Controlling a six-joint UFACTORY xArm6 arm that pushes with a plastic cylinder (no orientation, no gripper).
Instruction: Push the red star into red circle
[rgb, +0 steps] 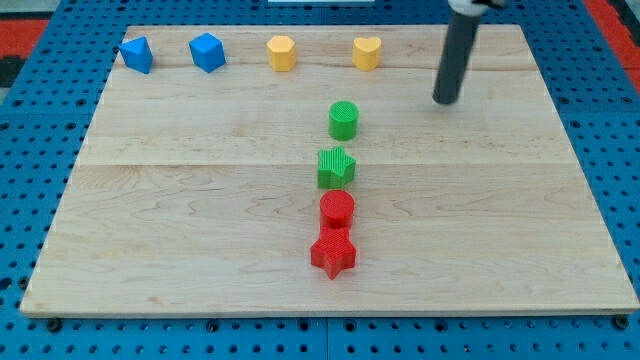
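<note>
The red star (333, 254) lies low on the wooden board, a little right of centre. The red circle (337, 209) sits just above it, and the two touch. My tip (445, 100) is at the upper right of the board, far from both red blocks, up and to the right of them. The dark rod rises from the tip to the view's top edge.
A green star (336, 166) and a green circle (343, 120) stand in a column above the red circle. Along the top edge lie two blue blocks (136, 54) (207, 52), a yellow hexagon-like block (282, 53) and a yellow heart (367, 53).
</note>
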